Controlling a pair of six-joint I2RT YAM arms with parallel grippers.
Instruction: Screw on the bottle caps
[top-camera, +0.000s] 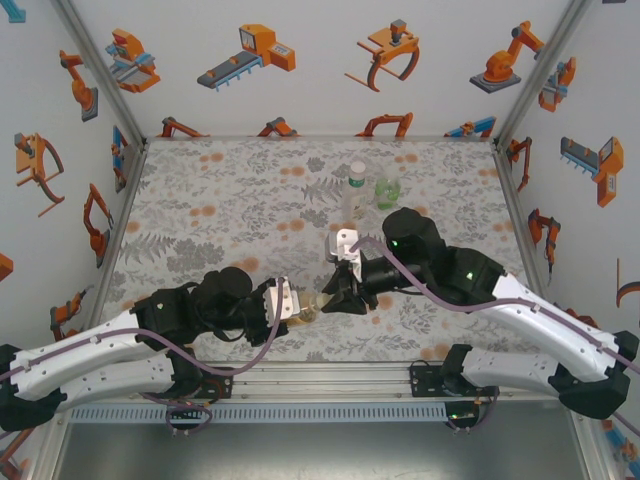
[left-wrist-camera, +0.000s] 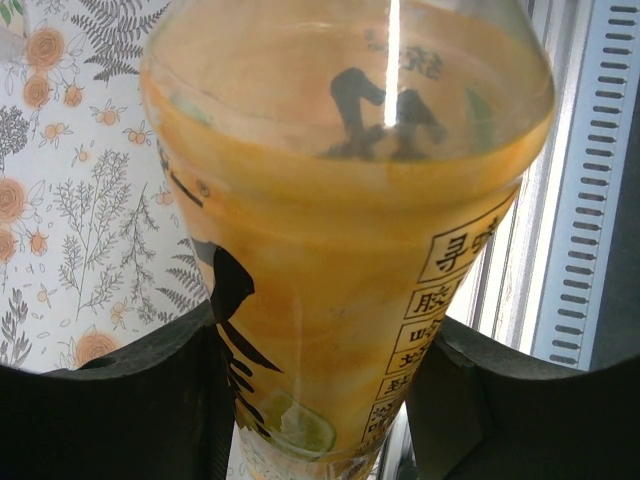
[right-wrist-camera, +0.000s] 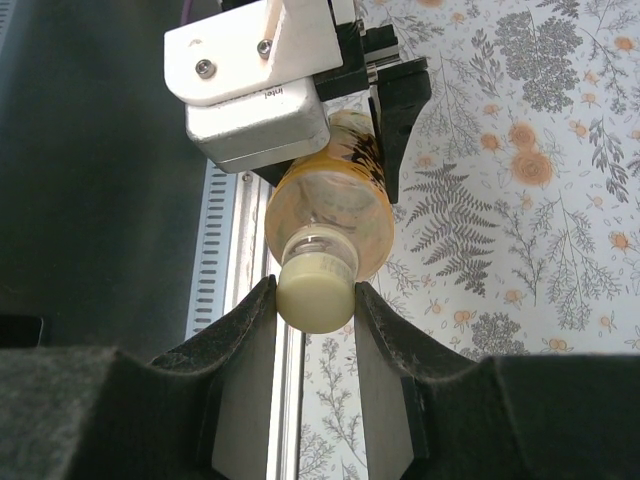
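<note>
The orange-yellow bottle (top-camera: 309, 310) is held tilted above the table's near edge, between my two grippers. My left gripper (left-wrist-camera: 320, 350) is shut on its body (left-wrist-camera: 340, 250), one black finger on each side. A pale yellow cap (right-wrist-camera: 316, 290) sits on the bottle's neck. My right gripper (right-wrist-camera: 315, 297) is shut on that cap, with both pads against its sides. In the top view the left gripper (top-camera: 290, 300) and right gripper (top-camera: 335, 298) face each other. The clear bottle (top-camera: 357, 185) and the green bottle (top-camera: 388, 188) stand upright side by side at the back.
A slotted metal rail (top-camera: 330, 375) runs along the near edge, in front of the held bottle. Patterned walls close in the flowered table (top-camera: 220, 200) on the left, back and right. Open floral surface lies left of the standing bottles.
</note>
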